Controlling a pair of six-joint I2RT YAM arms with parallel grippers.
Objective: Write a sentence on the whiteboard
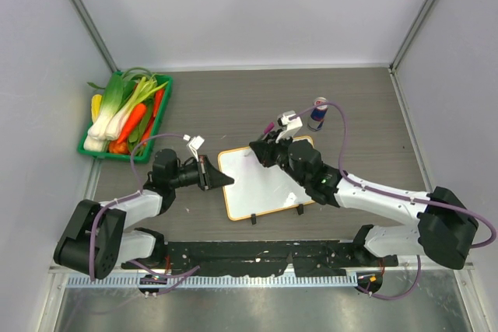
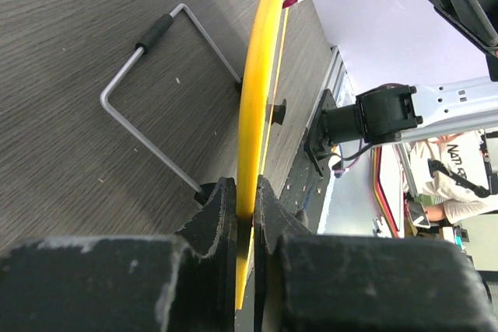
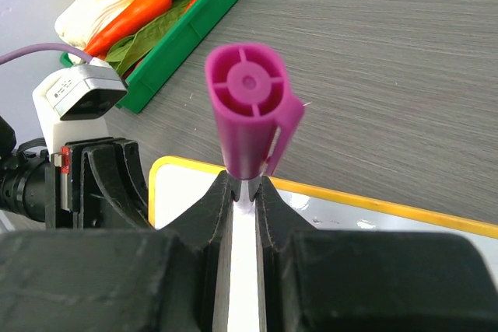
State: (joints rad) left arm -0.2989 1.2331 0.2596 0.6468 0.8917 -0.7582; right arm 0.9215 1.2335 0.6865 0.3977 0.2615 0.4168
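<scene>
Left end effector (image 2: 244, 194) clamps whiteboard (image 2: 254, 99); stand (image 2: 148, 106) unseen overhead.

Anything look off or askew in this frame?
Only the whiteboard: it sits rotated, not square to the table edges, its left edge clamped in the left end effector. The right end effector grips a pink marker. Nothing spilled or visibly damaged.

We show the whiteboard (image 1: 261, 183) as white within a thin yellow-orange frame, the marker (image 3: 250, 106) with a magenta cap, the table (image 1: 233, 103) in grey-brown wood grain, a green tray (image 1: 117, 155) of orange, red, yellow, white and green vegetables (image 1: 128, 114), and a blue-and-silver can (image 1: 317, 117).
</scene>
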